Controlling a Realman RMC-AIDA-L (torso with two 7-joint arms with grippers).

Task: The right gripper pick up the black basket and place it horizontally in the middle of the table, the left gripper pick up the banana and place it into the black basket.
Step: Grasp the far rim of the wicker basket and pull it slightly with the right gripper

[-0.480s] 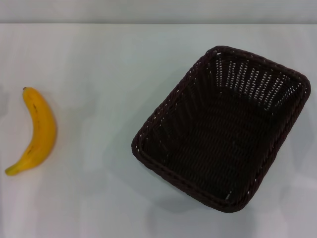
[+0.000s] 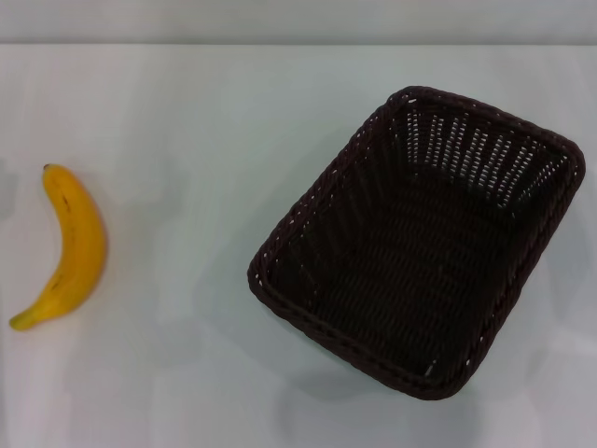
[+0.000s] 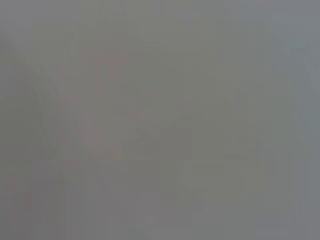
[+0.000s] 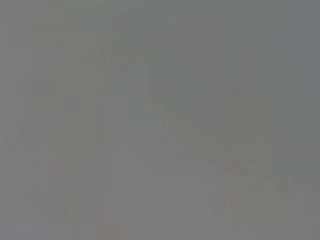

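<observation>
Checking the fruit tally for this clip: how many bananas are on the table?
1. A single curved yellow banana lies on the white table at the robot's left, apart from the empty dark woven wicker basket on the right. Neither wrist view shows anything more.

A pale grey wall (image 2: 298, 21) runs as a narrow band across the far side of the head view, plain and unmarked, meeting the work surface in one straight horizontal line. Both wrist views give only a flat grey blur, with nothing in them to make out.
</observation>
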